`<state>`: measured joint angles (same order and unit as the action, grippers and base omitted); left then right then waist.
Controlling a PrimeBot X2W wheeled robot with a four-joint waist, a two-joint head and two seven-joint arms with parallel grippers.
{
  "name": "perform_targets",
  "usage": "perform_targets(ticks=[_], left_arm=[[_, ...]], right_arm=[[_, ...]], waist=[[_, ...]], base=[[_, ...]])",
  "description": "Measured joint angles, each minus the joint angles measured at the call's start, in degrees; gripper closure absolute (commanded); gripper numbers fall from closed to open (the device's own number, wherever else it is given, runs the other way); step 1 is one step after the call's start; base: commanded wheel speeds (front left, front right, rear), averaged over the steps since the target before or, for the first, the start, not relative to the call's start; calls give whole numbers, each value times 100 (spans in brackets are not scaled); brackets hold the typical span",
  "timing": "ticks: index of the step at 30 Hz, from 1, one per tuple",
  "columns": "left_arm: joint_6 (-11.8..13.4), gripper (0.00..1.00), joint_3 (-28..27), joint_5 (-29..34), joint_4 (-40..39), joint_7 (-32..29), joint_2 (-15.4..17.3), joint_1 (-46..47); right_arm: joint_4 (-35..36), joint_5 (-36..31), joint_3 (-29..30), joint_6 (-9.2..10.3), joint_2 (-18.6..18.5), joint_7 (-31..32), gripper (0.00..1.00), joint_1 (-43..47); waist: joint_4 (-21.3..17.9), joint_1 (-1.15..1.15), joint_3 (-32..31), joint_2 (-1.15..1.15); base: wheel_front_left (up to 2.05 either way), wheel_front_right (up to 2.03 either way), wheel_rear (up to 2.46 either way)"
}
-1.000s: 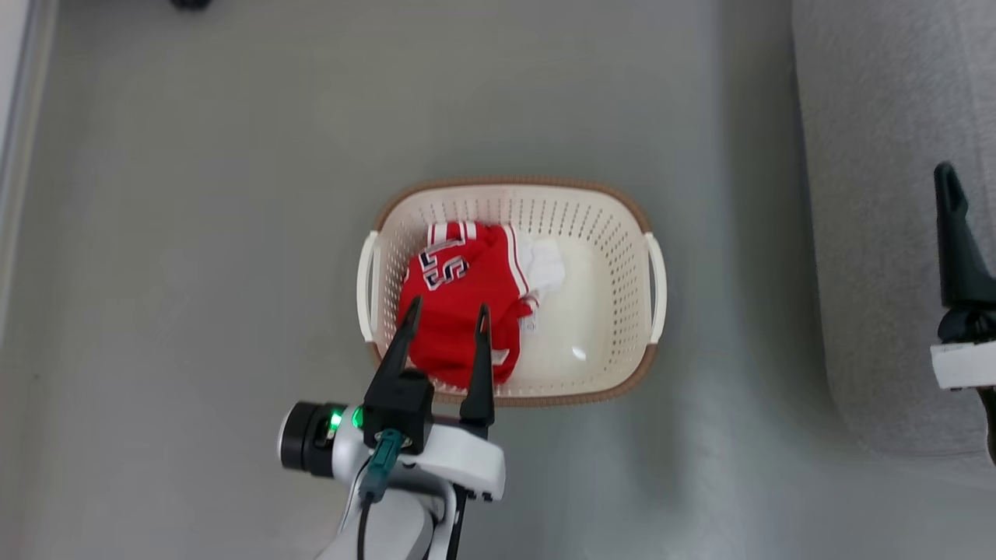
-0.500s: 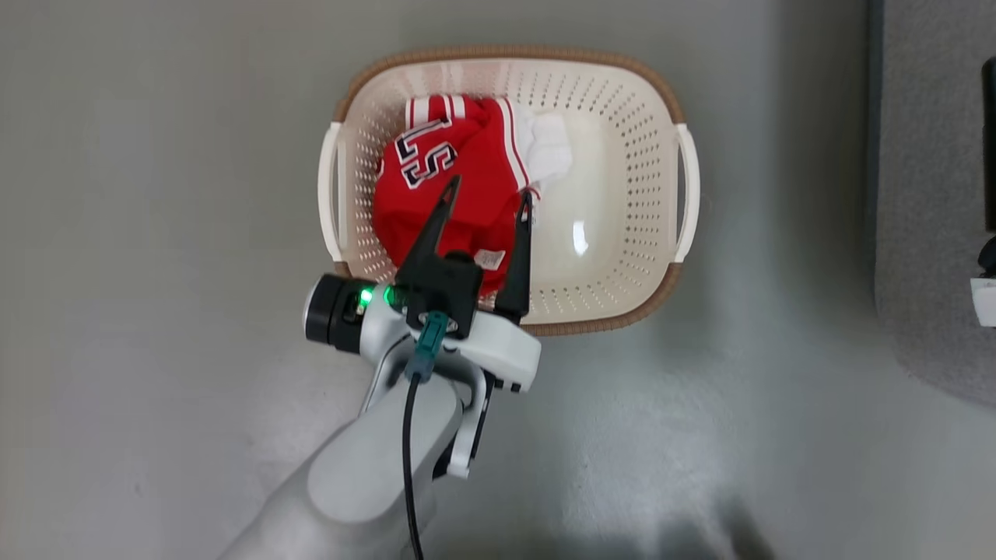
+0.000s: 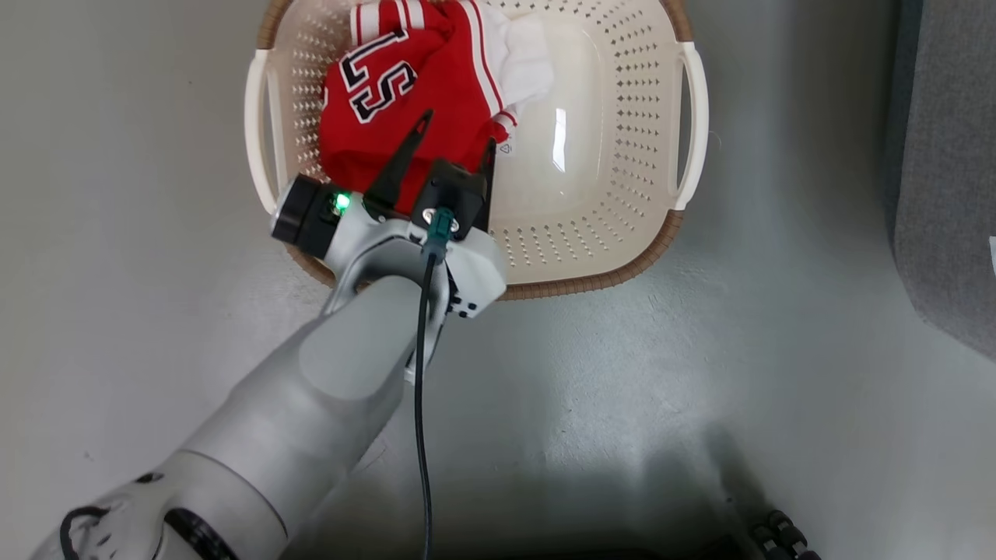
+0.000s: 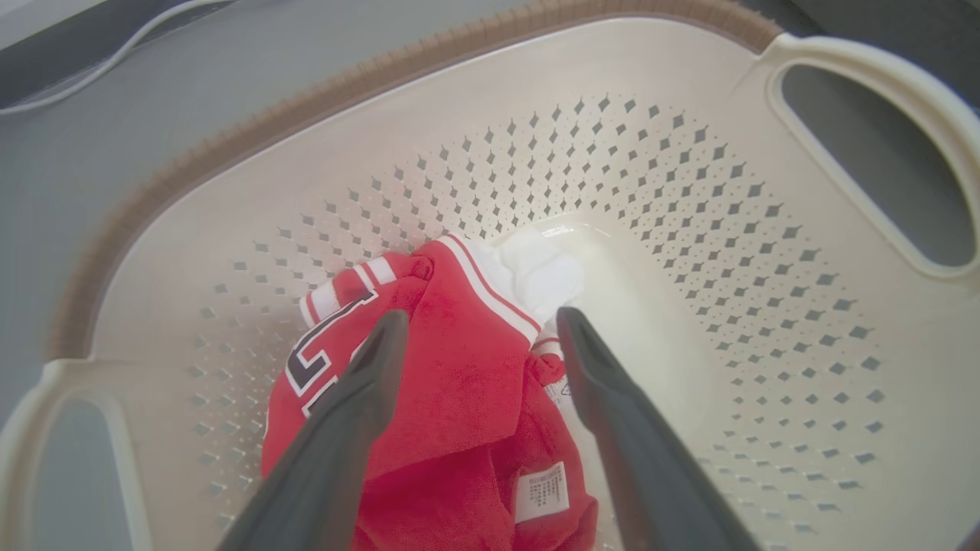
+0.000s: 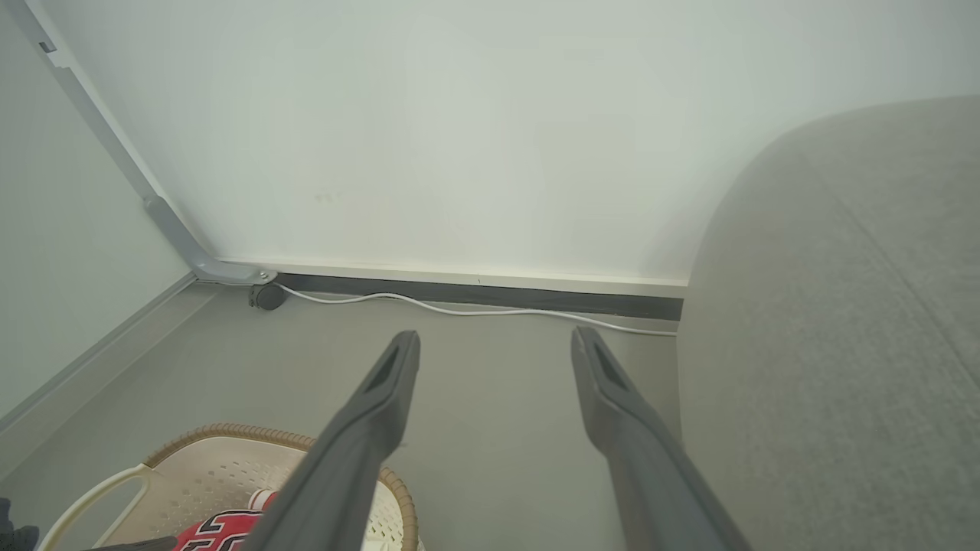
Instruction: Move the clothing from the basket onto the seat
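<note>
Clothing [image 3: 397, 101] heaped in basket [image 3: 622, 117], left tool [image 3: 457, 131] spread apart over it, right tool [image 5: 496, 335] also apart beside seat [image 5: 842, 344]

We see a plain grey floor [image 3: 700, 350], smooth and matte. The basket [image 3: 622, 268] stands directly on it, out in the open and away from the floor's far edge. The sofa [image 3: 945, 194] sits along the floor's right edge, near the basket but apart from it, with a strip of bare floor between. At the far edge, where floor meets wall, a white cable [image 5: 475, 310] trails along the skirting to a small black caster [image 5: 266, 297] in the far corner. At the near edge we make out a dark ridged part [image 3: 782, 537], perhaps a wheel.
</note>
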<state>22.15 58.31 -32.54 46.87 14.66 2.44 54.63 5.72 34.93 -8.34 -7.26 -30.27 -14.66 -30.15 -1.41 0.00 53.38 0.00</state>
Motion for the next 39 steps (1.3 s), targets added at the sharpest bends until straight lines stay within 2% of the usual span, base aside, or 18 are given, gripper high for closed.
perform_targets(ticks=[3,8,11,16,23,30,36,39], left_arm=[[-77,0,416,-159,464,-130,3,348],[-145,0,1138,-187,953,-822,9,811],[-201,0,1388,-71,1116,-1277,7,978],[-457,0,1516,567,1308,-2195,16,1168],[-748,0,1532,1573,1380,-2885,19,1277],[-693,0,1532,1947,1396,-3177,19,1322],[-282,0,1530,2009,1552,-2994,21,1469],[-238,3,1521,1896,1629,-2843,21,1503]], right_arm=[[102,3,-45,0,-2,0,0,-53],[198,32,-99,0,-7,0,0,-121],[242,44,-99,0,-7,0,0,-129],[258,46,-99,0,-2,0,0,-131],[293,56,-102,0,11,0,0,-144],[330,70,-103,0,33,0,0,-225],[364,70,-103,0,79,0,0,-225],[367,70,-113,0,93,0,0,-225]], waist=[[-70,0,127,0],[-154,0,289,0],[-180,0,347,0],[-205,0,401,0],[-262,0,479,0],[-332,0,594,0],[-378,0,673,0],[-390,0,683,0]], base=[[0,0,0],[0,0,0],[0,0,0],[0,0,0],[0,0,0],[0,0,0],[0,0,0],[0,0,0]])
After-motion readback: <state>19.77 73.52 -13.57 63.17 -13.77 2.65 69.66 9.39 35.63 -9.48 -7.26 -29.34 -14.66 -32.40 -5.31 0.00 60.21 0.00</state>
